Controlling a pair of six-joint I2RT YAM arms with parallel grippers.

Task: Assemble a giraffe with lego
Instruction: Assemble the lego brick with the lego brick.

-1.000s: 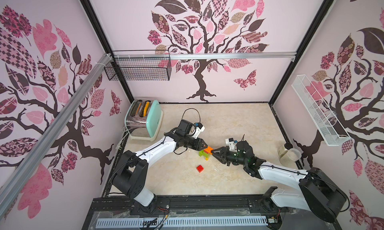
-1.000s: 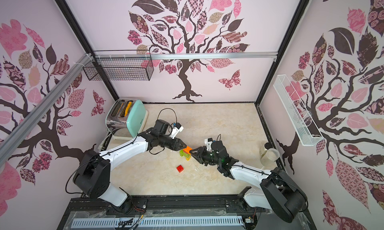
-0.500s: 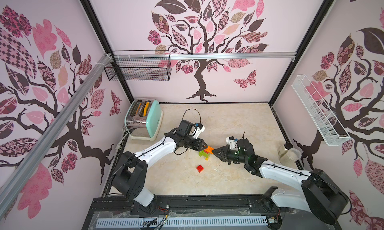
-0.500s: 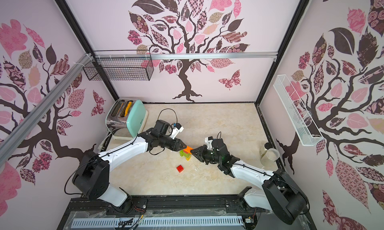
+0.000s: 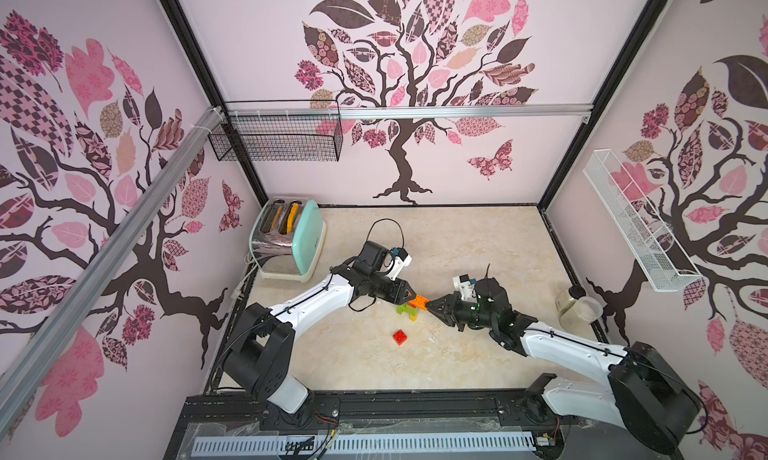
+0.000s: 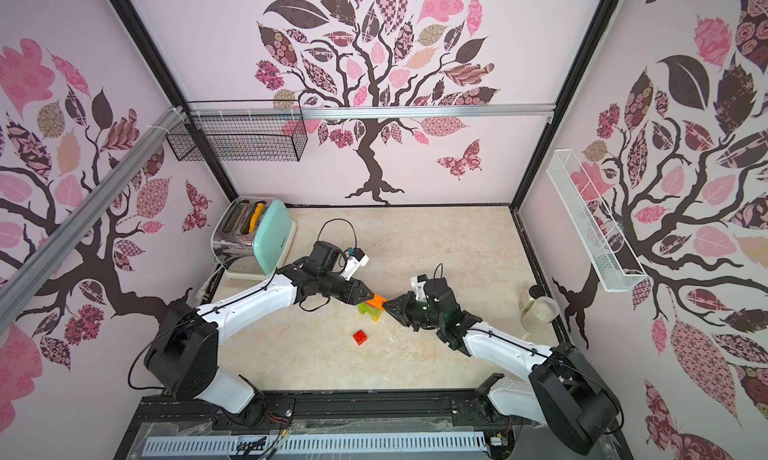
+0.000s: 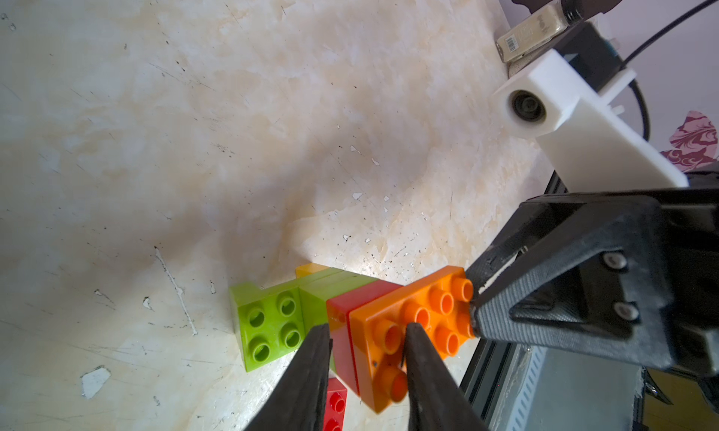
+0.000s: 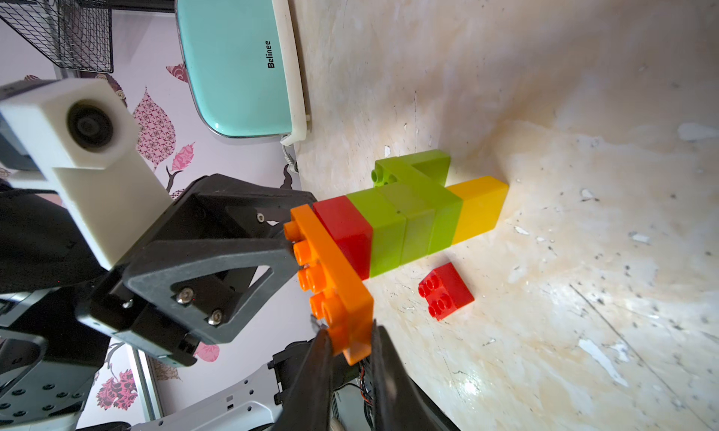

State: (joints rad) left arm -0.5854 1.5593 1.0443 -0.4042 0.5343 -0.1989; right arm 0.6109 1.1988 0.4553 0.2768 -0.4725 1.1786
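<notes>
Head-fitting: lime-green plastic brick giraffe (image 8: 408, 223) stands on beige marbled tabletop (image 5: 478, 246), left gripper (image 7: 367, 331) squeezing orange studded plate (image 8: 330, 269) onto its red block (image 8: 346, 230), right gripper (image 8: 349, 333) pinching plate's end; next, likely: press home, release.

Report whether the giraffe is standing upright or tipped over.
Upright: the giraffe stands with its yellow leg and green leg on the table, neck rising straight, orange brick on top.
</notes>
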